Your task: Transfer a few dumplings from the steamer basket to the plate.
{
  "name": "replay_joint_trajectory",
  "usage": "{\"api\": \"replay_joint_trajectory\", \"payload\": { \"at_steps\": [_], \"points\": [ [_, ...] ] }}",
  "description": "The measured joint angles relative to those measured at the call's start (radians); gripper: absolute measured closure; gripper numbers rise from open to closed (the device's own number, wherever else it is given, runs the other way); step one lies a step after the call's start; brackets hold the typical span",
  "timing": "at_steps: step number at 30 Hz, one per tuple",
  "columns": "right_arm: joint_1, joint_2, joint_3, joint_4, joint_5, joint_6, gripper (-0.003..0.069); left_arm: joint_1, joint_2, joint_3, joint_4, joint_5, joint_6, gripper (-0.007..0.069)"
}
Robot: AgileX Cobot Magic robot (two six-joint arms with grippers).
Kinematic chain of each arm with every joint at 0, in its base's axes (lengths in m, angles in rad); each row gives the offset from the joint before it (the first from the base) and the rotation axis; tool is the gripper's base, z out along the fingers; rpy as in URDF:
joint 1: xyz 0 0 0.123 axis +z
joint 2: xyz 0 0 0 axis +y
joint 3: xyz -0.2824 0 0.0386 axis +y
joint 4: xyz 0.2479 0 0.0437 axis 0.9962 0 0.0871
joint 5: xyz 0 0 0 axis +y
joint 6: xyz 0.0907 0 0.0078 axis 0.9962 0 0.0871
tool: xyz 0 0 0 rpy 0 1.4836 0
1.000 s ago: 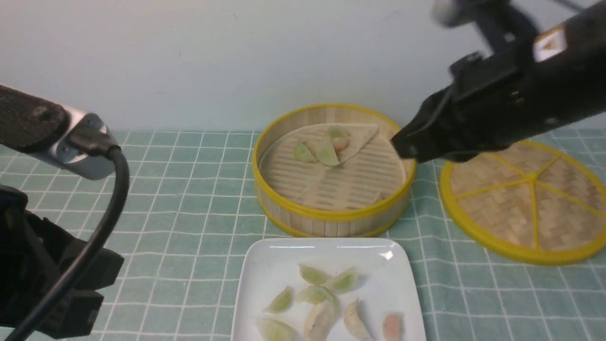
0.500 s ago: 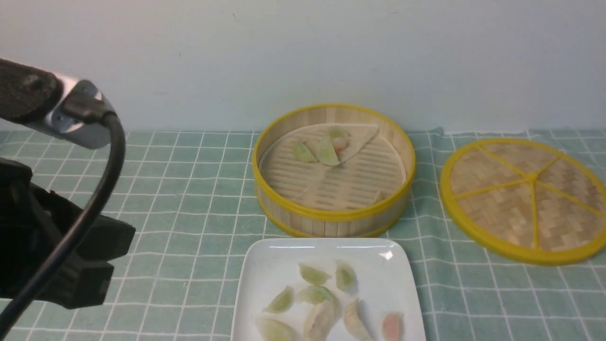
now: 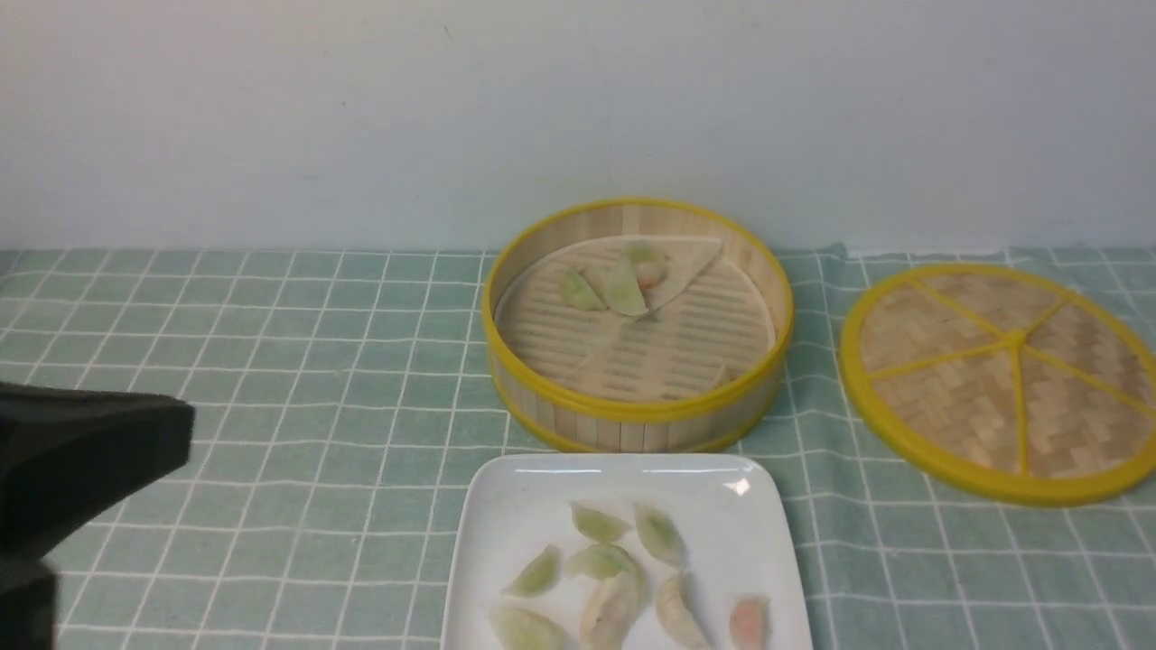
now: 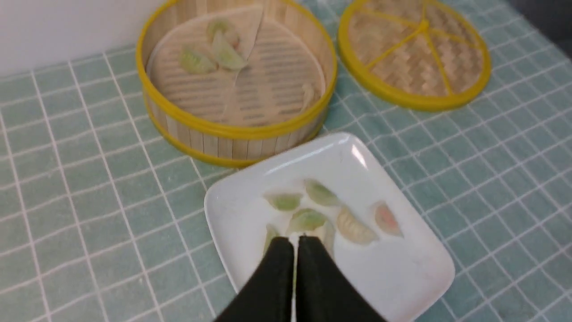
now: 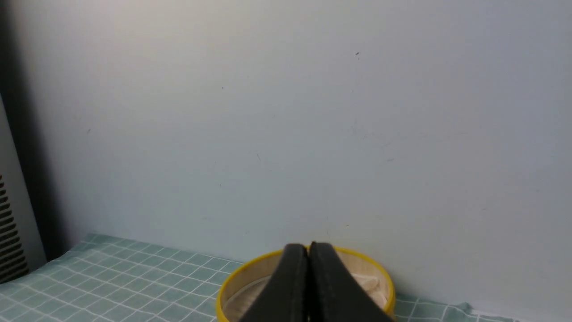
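Left wrist view: the left hand [image 4: 295,242] was seen clenched, empty, with dumplings [image 4: 307,219] on the plate [image 4: 402,268] just beyond its tips and the steamer basket [image 4: 232,132] farther ahead. A delivery was judged finished; another pick would call for opening over the basket.

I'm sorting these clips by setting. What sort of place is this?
Probably a staged tabletop set-up rather than a working kitchen: a green checked tablecloth against a bare pale wall, laid with a bamboo steamer basket, its woven lid and a white plate of dumplings.
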Motion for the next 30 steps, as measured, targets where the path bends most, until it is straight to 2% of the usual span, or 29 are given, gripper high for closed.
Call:
{"api": "replay_joint_trajectory", "payload": {
  "at_steps": [3,6,17,22,25,30],
  "points": [
    [0.0,0.0,0.0,0.0,0.0,0.0,0.0672,0.0,-0.126,0.095,-0.001,-0.105,-0.001,0.0631],
    [0.0,0.0,0.001,0.0,0.0,0.002,0.0672,0.0,-0.212,0.148,-0.015,-0.145,-0.002,0.0631],
    [0.0,0.0,0.001,-0.002,0.0,0.002,0.0672,0.0,-0.314,0.213,-0.016,-0.155,0.007,0.0631],
    [0.0,0.0,0.001,-0.002,0.0,0.002,0.0672,0.0,-0.314,0.245,0.075,-0.174,0.041,0.0631],
    [0.0,0.0,0.001,-0.002,0.0,0.002,0.0672,0.035,-0.346,0.323,0.128,-0.252,0.048,0.0631],
    [0.0,0.0,0.001,-0.002,0.0,0.002,0.0672,0.267,-0.494,0.576,0.104,-0.438,0.1,0.0631]
  ]
}}
